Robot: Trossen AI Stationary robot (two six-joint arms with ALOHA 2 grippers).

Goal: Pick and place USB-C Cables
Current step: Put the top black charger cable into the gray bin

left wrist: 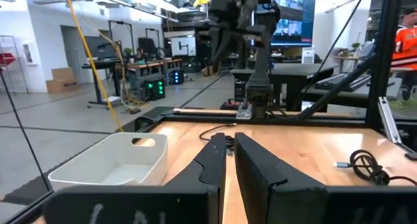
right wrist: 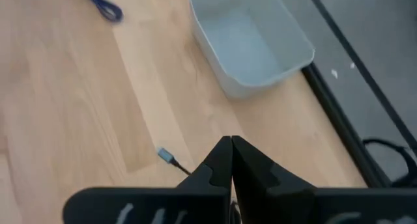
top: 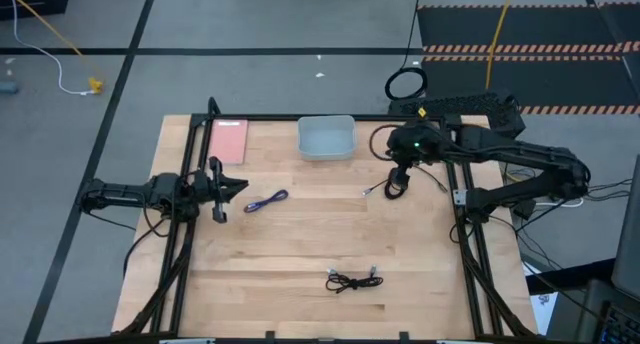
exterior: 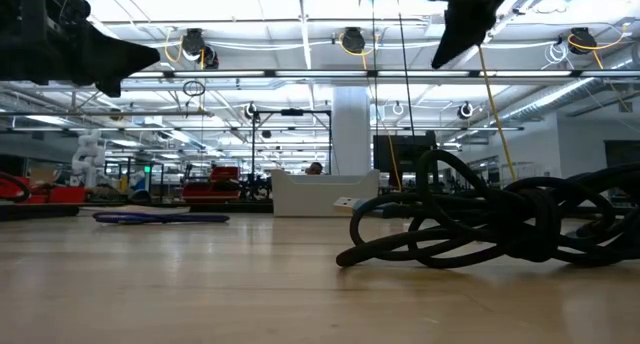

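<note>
We see the right hand [top: 398, 176] hovering near the desk's [top: 300, 244] far right corner, fingers pressed together and empty, directly over a black USB-C cable [top: 392, 187] lying on the wood. The blue-purple cable [top: 267, 201] lies toward the left edge, just beside the left hand [top: 232, 188], whose fingers are also closed on nothing. The second black cable [top: 354, 280] sits close to the near edge, well apart from both. A white tray [top: 326, 138] stands at the far edge, a pink card [top: 230, 141] to its left. A black ring-shaped coil [top: 406, 84] and a yellow cord [top: 497, 44] lie on the floor beyond.
</note>
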